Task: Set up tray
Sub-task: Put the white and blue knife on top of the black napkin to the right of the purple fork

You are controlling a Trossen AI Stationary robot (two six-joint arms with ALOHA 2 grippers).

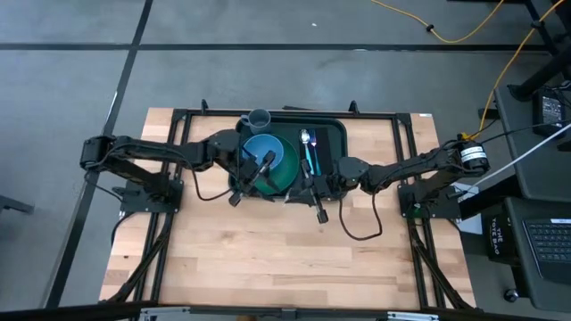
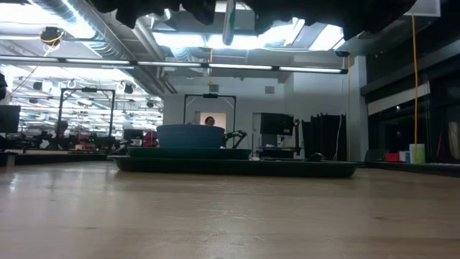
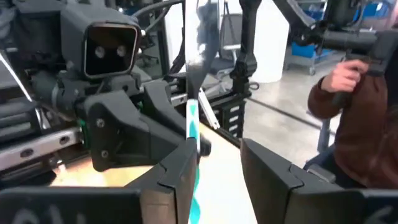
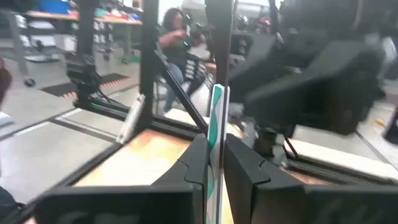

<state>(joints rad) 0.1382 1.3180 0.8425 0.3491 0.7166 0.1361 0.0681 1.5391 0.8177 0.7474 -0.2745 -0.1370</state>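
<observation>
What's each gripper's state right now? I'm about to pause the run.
Left gripper: jaws open, clamping nothing.
Right gripper: jaws closed on a teal-handled utensil, held upright.

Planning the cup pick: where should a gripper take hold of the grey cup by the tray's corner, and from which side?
The grey cup stands upright, mouth open upward, with the blue bowl close beside it. It is probably best to come straight down and pinch the rim wall on the side away from the bowl, one finger inside.
</observation>
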